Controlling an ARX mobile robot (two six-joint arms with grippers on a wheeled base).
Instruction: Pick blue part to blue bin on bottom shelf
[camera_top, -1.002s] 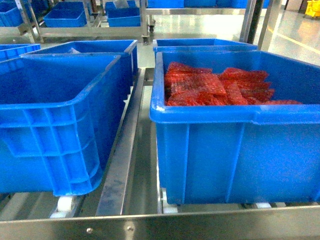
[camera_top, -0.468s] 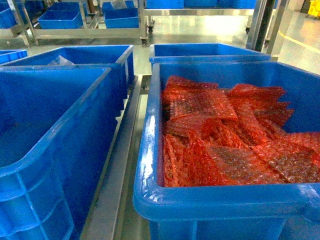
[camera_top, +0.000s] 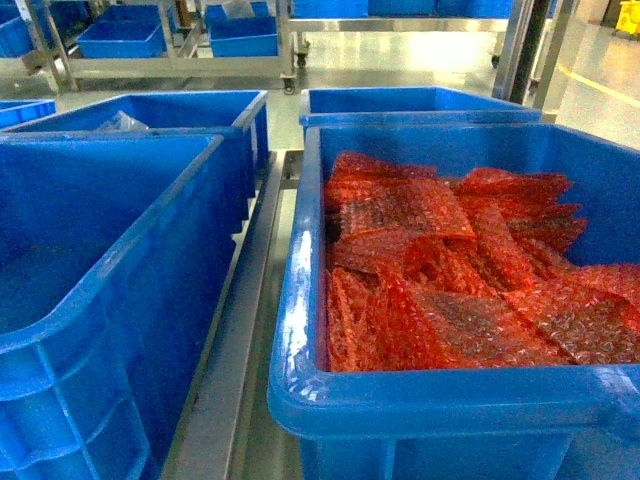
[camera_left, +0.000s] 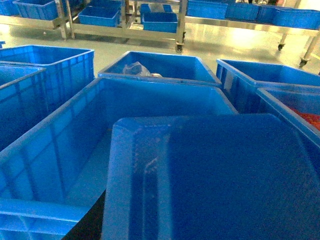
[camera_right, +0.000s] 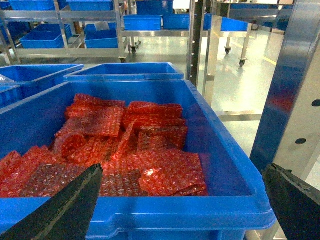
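**Blue part riding over an empty bin**

The left hand, itself unseen so its grip cannot be told, is carrying the blue part (camera_left: 210, 180) above the blue bin (camera_left: 60, 165). The right hand (camera_right: 180, 200) is hanging spread wide, empty, beside red bubble-wrap bags (camera_right: 125, 145).

Head and right wrist views both close above the red-filled bin (camera_top: 300, 330), facing forward.

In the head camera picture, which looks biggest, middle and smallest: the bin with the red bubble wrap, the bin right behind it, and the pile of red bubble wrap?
1. Bin with the red bubble wrap, though it is also nearest the camera.
2. Pile of red bubble wrap.
3. Bin behind it, farther away, so it may only look smallest.
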